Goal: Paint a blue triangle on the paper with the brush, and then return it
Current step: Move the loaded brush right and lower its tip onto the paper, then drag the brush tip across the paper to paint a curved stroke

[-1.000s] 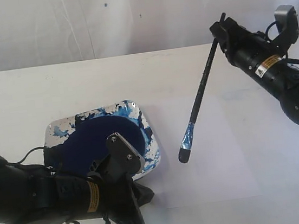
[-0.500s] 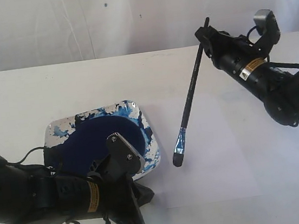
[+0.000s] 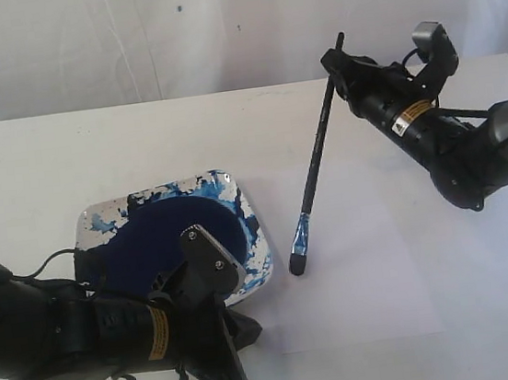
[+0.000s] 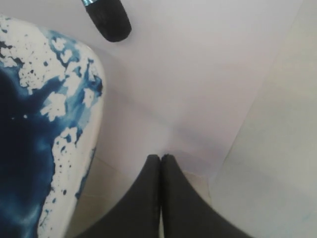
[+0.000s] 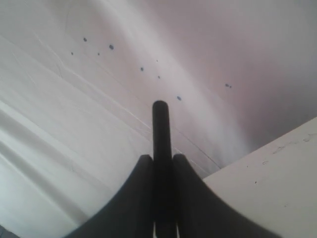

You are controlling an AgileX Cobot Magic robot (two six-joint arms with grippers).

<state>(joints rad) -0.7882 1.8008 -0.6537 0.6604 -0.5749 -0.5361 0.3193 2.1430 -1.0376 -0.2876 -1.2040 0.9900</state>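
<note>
- Status: we judge the job barely begun. The brush is in hand and loaded, but we see no blue triangle or any stroke on the paper. All three sides and the return of the brush are left to do.
- Left gripper [image 4: 161,159]: lies low toward the table's near left corner. Its fingers are pressed together with nothing between them, and the tips point at the paper's near edge, just beside the dish.
- Paint dish [image 3: 92,227]: sits left of the table's middle, toward the near edge. It has a pale rim flecked with blue and a dark blue pool inside.
- Brush [image 3: 316,154]: a long, thin black handle with a blue-smeared ferrule and a dark, rounded bristle tip [image 4: 111,22]. It slants down from the far right, and the tip comes just beside the dish's right rim, over the paper's left margin. We cannot tell whether the bristles touch the sheet.
- Paper [image 3: 375,272]: a white sheet, a shade paler than the table. It lies flat from the table's middle toward the right edge and shows no marks.
- Right gripper [image 5: 161,161]: is raised toward the table's far right corner. Its fingers pinch the upper handle of the brush, and the butt end juts out beyond them.
</note>
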